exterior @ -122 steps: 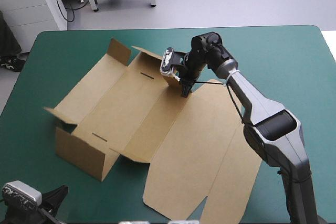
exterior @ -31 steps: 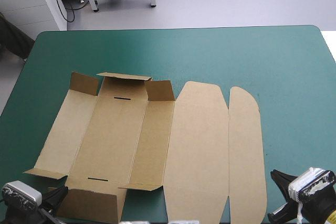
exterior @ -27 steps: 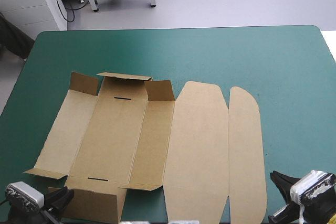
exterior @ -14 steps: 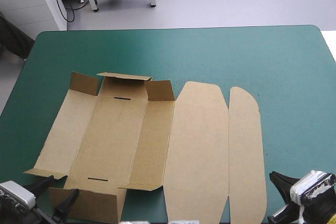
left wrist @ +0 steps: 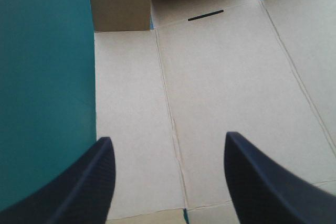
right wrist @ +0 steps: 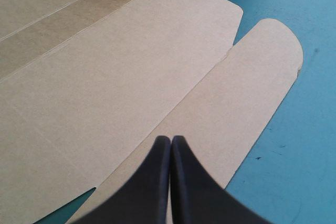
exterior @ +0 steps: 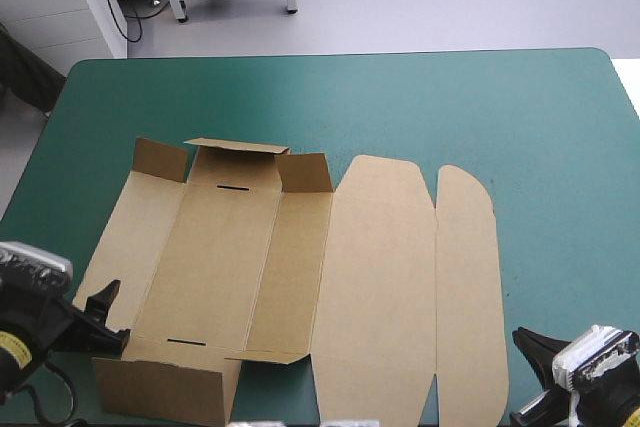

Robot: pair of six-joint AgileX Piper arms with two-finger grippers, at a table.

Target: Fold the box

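On the teal-green worktop (exterior: 520, 117) the brown box (exterior: 220, 257) lies mostly flat, left of the middle. Its near end wall (exterior: 165, 389) and small far flaps (exterior: 160, 159) stand up. The side walls and the big lid (exterior: 375, 277) lie flat. The left end effector (left wrist: 168, 137) hangs over the near left part, spread wide. The right end effector (right wrist: 170, 140) sits just right of the lid's near part, pressed together, holding nothing. I think raising the walls is the job now. Next, the left one should catch the left side wall's edge and tip it up gently.

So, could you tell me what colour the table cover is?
The cover is teal-green, clearest in the high view.
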